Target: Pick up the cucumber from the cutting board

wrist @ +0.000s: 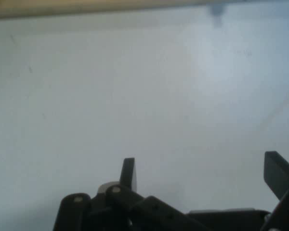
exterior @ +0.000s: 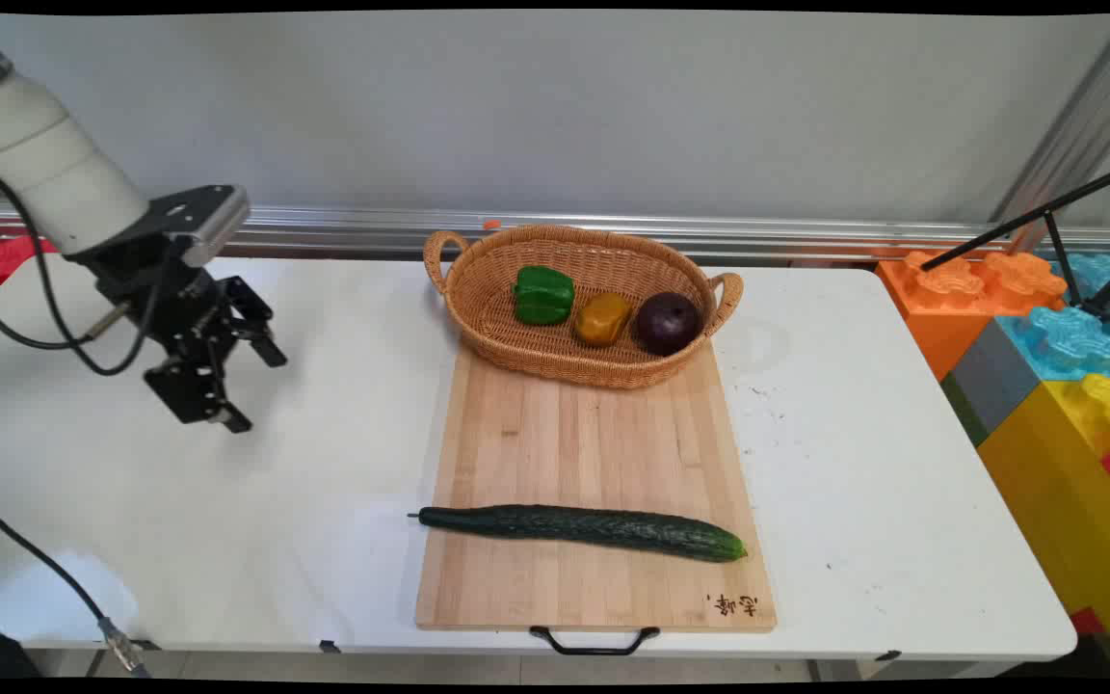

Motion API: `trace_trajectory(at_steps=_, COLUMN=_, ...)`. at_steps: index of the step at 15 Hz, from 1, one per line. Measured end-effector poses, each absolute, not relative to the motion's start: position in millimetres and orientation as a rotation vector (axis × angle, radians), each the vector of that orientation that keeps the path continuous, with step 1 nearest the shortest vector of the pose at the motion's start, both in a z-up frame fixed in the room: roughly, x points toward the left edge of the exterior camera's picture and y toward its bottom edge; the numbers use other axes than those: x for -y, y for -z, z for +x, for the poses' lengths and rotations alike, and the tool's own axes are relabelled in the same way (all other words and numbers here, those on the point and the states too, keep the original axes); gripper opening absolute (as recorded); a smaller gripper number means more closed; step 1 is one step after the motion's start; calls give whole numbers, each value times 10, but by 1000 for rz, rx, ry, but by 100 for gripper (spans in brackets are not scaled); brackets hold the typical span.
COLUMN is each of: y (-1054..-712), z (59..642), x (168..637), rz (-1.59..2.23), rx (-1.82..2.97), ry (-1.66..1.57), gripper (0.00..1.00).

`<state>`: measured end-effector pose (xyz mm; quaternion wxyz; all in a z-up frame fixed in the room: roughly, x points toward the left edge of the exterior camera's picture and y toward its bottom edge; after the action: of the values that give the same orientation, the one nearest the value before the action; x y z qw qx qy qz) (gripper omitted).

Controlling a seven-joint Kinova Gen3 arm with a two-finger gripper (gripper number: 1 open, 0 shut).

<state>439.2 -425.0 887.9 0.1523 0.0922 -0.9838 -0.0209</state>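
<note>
Your gripper point(exterior: 251, 390) hangs released, fingers point(wrist: 128, 172) spread, over bare table point(exterior: 227, 501), holding nothing. The cucumber point(exterior: 582, 529) lies across the board point(exterior: 594, 434), well apart; it is long and round, so it could roll if nudged off-centre.

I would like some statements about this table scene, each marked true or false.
1. The cucumber lies on the cutting board. True.
2. The hand holds the cucumber. False: it is open and empty, over bare table left of the board.
3. The basket holds three items. True: green pepper, yellow pepper, dark purple fruit.
4. The basket is beside the board, not touching. False: it rests partly on the board's far end.
</note>
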Motion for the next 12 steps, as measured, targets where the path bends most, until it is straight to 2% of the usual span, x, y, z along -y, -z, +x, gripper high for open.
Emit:
trace_trajectory(at_steps=6, y=-8638, z=3755, x=4495, rz=242, rx=2579, ry=140, gripper=100)
trace_trajectory(at_steps=12, y=-8300, z=2710, x=4732, rz=188, rx=2409, ry=229, gripper=100)
